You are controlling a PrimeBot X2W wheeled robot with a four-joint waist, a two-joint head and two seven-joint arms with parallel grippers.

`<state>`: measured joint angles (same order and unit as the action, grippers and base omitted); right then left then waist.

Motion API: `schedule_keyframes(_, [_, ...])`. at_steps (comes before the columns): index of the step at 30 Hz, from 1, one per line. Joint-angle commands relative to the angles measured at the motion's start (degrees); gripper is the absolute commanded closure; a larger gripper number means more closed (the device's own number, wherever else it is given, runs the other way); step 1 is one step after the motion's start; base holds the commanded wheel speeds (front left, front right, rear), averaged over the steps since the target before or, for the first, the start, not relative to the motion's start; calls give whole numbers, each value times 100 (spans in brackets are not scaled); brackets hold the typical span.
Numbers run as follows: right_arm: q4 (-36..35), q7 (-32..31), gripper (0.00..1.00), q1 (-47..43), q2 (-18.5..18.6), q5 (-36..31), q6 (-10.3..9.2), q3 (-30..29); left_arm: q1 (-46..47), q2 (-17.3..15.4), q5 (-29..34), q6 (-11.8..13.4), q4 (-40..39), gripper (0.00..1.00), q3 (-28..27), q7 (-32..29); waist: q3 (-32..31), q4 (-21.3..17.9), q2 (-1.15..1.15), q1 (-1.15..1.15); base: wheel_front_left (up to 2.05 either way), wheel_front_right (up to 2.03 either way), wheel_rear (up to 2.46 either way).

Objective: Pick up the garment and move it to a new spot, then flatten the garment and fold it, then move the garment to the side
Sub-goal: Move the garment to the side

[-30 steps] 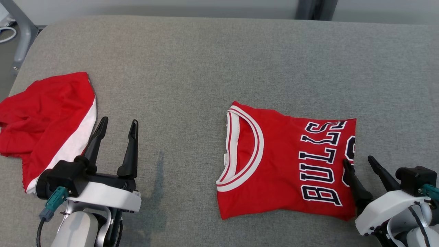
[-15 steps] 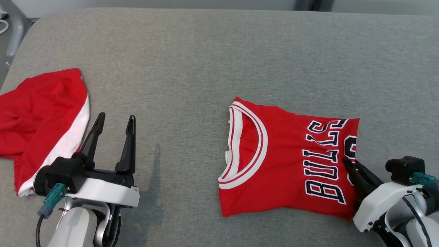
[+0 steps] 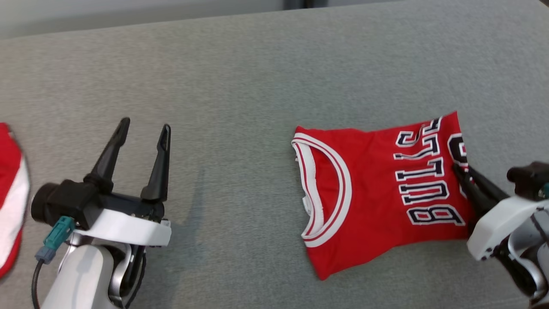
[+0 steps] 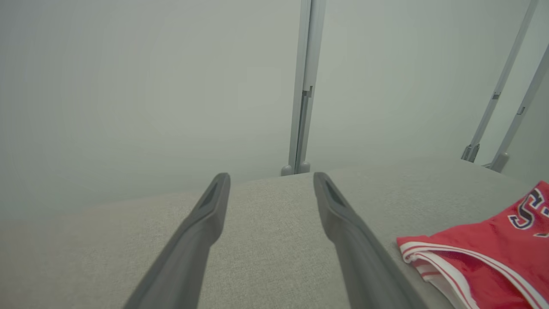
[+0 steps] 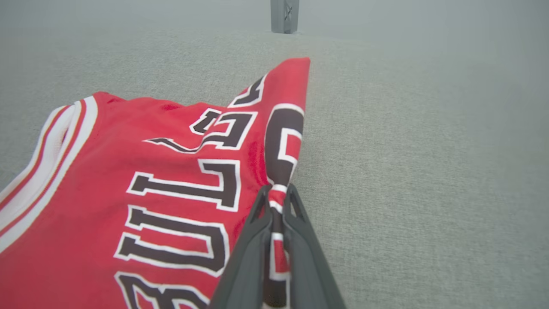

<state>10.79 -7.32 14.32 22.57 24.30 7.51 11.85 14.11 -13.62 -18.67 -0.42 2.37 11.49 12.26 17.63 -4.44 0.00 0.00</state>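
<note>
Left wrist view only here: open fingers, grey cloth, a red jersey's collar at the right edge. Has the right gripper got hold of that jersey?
Observer: Yes, the right gripper is shut on the jersey's edge beside the lettering.
Operator: Is that edge lifted?
Observer: It's pinched into a raised fold at the fingers; the collar end lies flat.
Operator: Anything else nearby?
Observer: A second red-and-white garment lies beyond the left gripper, at the head view's left edge.

Head view: left edge cuts off red-white cloth (image 3: 10,171); left wrist view: right edge crops jersey (image 4: 493,236).
</note>
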Motion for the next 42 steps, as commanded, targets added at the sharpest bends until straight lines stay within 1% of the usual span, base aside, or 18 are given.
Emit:
schedule_keyframes(1, [64, 67, 100, 204, 75, 6, -4, 21, 124, -73, 49, 2, -76, 0, -25, -12, 227, -291, 0, 0, 0, 0, 0])
schedule_keyframes(6, [605, 437, 100, 975, 325, 180, -4, -23, 388, -231, 146, -34, -346, 0, 9, -196, 552, -568, 0, 0, 0, 0, 0])
schedule_keyframes(10, [1200, 776, 100, 1605, 591, 290, -4, -150, 549, -369, 220, -24, -571, 0, -8, -334, 828, -723, 0, 0, 0, 0, 0])
schedule_keyframes(14, [1953, 1150, 100, 2123, 883, 327, -4, -385, 694, -491, 302, -12, -823, 0, 15, -501, 1138, -780, 0, 0, 0, 0, 0])
schedule_keyframes(18, [2721, 1503, 100, 2533, 1122, 431, -4, -726, 844, -563, 358, -61, -1010, 0, 82, -633, 1408, -756, 0, 0, 0, 0, 0])
schedule_keyframes(22, [3218, 1814, 100, 2903, 1229, 421, -4, -762, 974, -672, 404, -79, -1107, 0, 86, -739, 1614, -752, 0, 0, 0, 0, 0])
schedule_keyframes(24, [3472, 1904, 100, 3056, 1205, 450, -4, -753, 1027, -692, 397, -105, -1132, 0, 88, -752, 1665, -752, 0, 0, 0, 0, 0])
schedule_keyframes(25, [3605, 1931, 78, 3129, 1176, 461, -4, -758, 1037, -707, 398, -104, -1131, 0, 93, -764, 1677, -752, 0, 0, 0, 0, 0])
schedule_keyframes(26, [3761, 1941, 49, 3188, 1139, 488, -4, -766, 1039, -720, 394, -103, -1132, 0, 94, -761, 1684, -752, 0, 0, 0, 0, 0])
schedule_keyframes(27, [3906, 1961, 0, 3242, 1132, 468, -4, -762, 1043, -734, 392, -104, -1130, 0, 98, -770, 1688, -751, 0, 0, 0, 0, 0])
schedule_keyframes(33, [4392, 2126, 0, 3359, 1107, 483, -4, -815, 1000, -704, 343, -67, -1062, 0, 115, -702, 1581, -737, 0, 0, 0, 0, 0])
schedule_keyframes(35, [4406, 2193, 0, 3313, 1109, 497, -3, -825, 913, -677, 318, -42, -1012, 0, 108, -659, 1469, -742, 0, 0, 0, 0, 0])
schedule_keyframes(38, [4178, 2260, 0, 3154, 1035, 472, -3, -898, 728, -626, 232, 33, -918, 0, 54, -579, 1215, -765, 0, 0, 0, 0, 0])
schedule_keyframes(40, [3793, 2261, 0, 3028, 954, 341, -3, -1030, 586, -585, 151, 76, -844, 0, 15, -530, 1018, -786, 0, 0, 0, 0, 0])
schedule_keyframes(42, [3434, 2263, 0, 2737, 796, 173, -4, -1170, 415, -546, 62, 117, -765, 0, -39, -465, 800, -780, 0, 0, 0, 0, 0])
